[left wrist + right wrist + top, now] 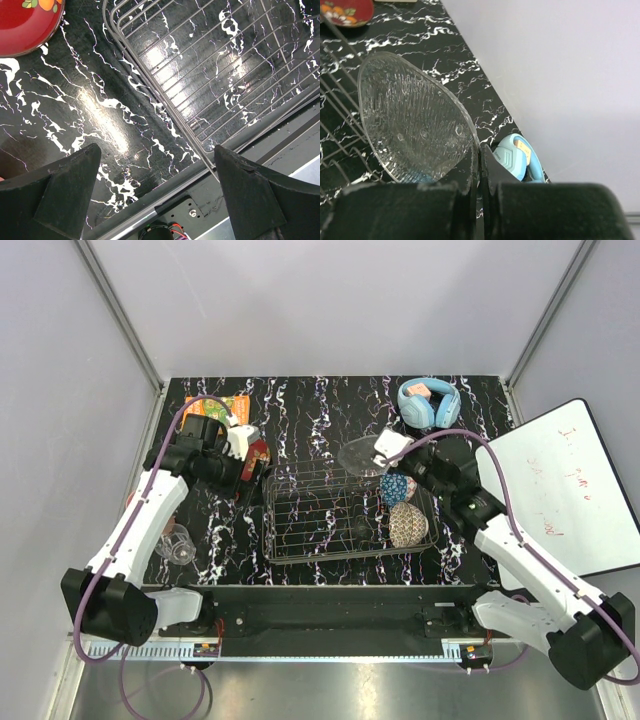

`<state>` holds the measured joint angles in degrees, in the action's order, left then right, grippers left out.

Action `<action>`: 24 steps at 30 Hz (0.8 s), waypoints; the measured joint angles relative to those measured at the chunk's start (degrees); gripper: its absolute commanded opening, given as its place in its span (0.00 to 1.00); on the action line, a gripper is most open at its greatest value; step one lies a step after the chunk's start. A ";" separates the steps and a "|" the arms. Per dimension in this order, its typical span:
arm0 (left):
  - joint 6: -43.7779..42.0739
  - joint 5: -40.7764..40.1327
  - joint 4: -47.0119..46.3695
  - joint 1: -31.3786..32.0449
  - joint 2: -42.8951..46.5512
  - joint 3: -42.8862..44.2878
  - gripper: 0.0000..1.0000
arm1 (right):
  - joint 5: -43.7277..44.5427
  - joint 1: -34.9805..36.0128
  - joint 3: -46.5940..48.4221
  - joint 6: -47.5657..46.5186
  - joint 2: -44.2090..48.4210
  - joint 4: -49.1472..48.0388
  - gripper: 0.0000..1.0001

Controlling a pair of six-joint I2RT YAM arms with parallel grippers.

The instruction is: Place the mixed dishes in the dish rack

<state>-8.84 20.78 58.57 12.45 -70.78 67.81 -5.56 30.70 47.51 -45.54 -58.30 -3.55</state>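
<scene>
Glass is glinting where the right claw [481, 165] is clenching the clear ribbed bowl [415, 120] by its rim, tilting it over the far side of the dark wire dish rack [310, 515], likely to slot it upright. The left claw [157, 170] is hanging released beside the rack's left edge, near the glossy red plate [22, 22], its likely next pick.

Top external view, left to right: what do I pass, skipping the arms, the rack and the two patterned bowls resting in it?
clear stemmed glass → orange-green book → red plate → clear glass bowl → light blue headphones → whiteboard
</scene>
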 measured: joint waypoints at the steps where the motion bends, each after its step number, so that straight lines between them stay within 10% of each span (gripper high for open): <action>1: 0.11 0.00 -0.04 0.00 -0.11 0.00 0.99 | -0.52 0.04 -0.28 -0.66 0.00 0.00 0.00; 24: 0.35 0.26 -0.63 0.00 -0.33 -0.42 0.99 | 0.26 4.48 -2.80 -11.02 -7.45 1.31 0.00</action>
<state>-8.49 21.04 57.93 12.45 -71.11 67.40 -5.30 35.18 44.71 -56.55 -65.76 -2.24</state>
